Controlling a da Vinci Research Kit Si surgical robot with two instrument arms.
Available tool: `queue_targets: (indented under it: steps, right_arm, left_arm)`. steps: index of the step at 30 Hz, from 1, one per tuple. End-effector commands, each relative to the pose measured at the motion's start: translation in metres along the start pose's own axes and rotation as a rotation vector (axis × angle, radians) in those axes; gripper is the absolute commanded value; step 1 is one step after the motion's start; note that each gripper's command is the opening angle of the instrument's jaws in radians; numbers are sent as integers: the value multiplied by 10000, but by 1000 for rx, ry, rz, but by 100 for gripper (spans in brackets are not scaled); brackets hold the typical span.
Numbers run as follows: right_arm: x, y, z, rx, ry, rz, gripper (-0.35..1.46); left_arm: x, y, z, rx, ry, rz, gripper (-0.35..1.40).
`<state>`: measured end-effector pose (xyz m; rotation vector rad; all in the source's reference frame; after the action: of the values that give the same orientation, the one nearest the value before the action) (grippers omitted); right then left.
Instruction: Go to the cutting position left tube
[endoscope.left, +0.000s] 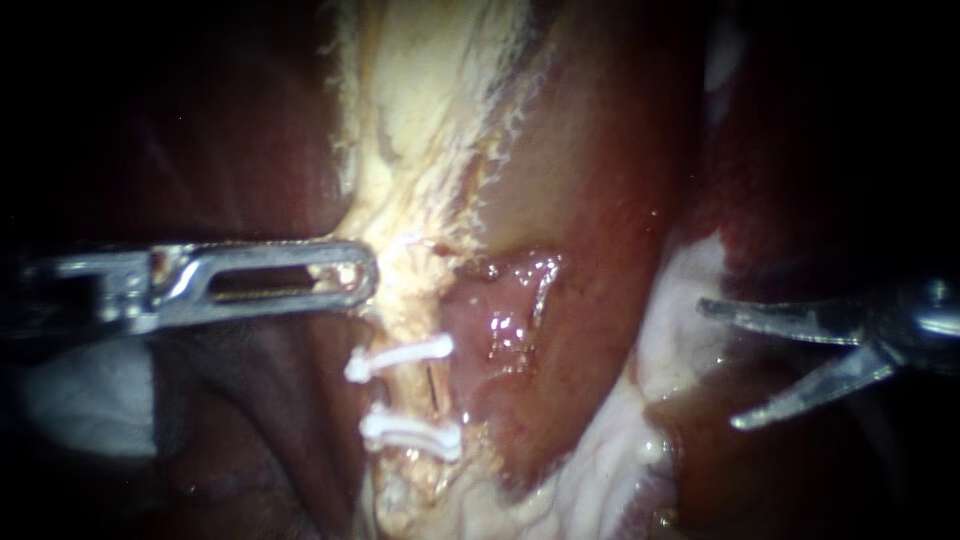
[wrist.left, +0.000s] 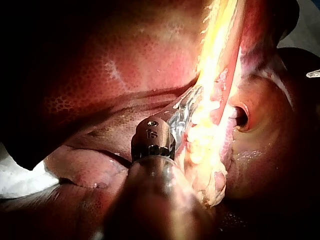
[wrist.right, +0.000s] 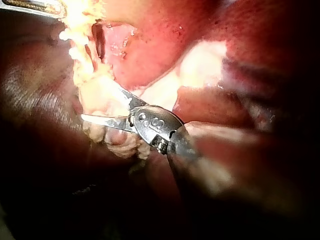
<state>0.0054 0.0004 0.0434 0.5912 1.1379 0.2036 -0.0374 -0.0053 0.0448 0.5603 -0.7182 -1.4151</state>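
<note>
A pale, fatty strand of tissue (endoscope.left: 420, 150) runs down the middle, with dark red liver (endoscope.left: 600, 180) on either side. Lower on this strand, two white clips (endoscope.left: 400, 358) (endoscope.left: 412, 434) cross a thin tube (endoscope.left: 428, 395), a short bare stretch between them. My left instrument (endoscope.left: 365, 275) holds the strand just above the upper clip, its slotted jaws shut on it; the left wrist view shows the same grip (wrist.left: 186, 111). My right instrument (endoscope.left: 725, 365) hangs far to the right of the clips, its two blades open and well clear of the tube (wrist.right: 102, 106).
A glistening pink patch of raw tissue (endoscope.left: 505, 305) lies right of the clips. Whitish tissue (endoscope.left: 680, 290) rises between it and the right instrument. White gauze (endoscope.left: 90, 400) lies at the lower left under the left shaft.
</note>
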Motion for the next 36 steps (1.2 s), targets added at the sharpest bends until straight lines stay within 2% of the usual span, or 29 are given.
queue_targets:
  steps: [1,3,10,21,28,36]
  right_arm:
    - [-2,0,5,8,-5,15,141]
    - [-7,2,19,20,-3,24,141]
    - [-27,13,82,70,-37,82,140]
    - [-66,28,201,153,-76,159,140]
    - [-81,34,233,172,-81,184,140]
    - [-84,38,242,173,-81,184,140]
  left_arm:
    - [-1,0,-5,-3,-4,-1,-35]
    - [-2,0,-13,-6,-10,-2,-35]
    - [-4,-13,-35,2,-26,-10,-35]
    - [-1,-19,-39,4,-32,-13,-35]
    - [0,-21,-40,3,-33,-14,-35]
    - [1,-24,-41,2,-34,-15,-35]
